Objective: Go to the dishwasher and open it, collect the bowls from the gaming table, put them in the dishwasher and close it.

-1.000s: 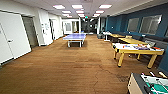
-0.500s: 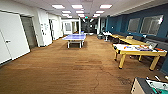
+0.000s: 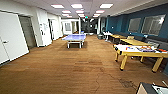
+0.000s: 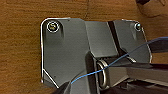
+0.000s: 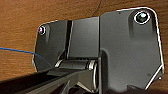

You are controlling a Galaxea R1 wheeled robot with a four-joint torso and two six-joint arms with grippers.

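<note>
Open office hall with wood-patterned floor; yellow-legged table carrying small items, right of a blue ping-pong table. Gripper openings cannot be told.

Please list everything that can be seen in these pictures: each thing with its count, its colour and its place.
Floor: one, brown, wood-look, through the whole room.
Table-tennis table: one, blue top, middle of the room, far from the camera.
Yellow-legged table: one, pale top with small coloured things on it that are too blurred to name, on the right.
Yellow-topped tables: at least two, behind it along the right wall.
Wall: dark teal, on the right, with framed panels.
Door: one, white, on the left.
Ceiling lights: several, white, in rows.
Dark plate: the robot's own, left wrist view, above the floor.
Dark plate: the robot's own, right wrist view.
</note>
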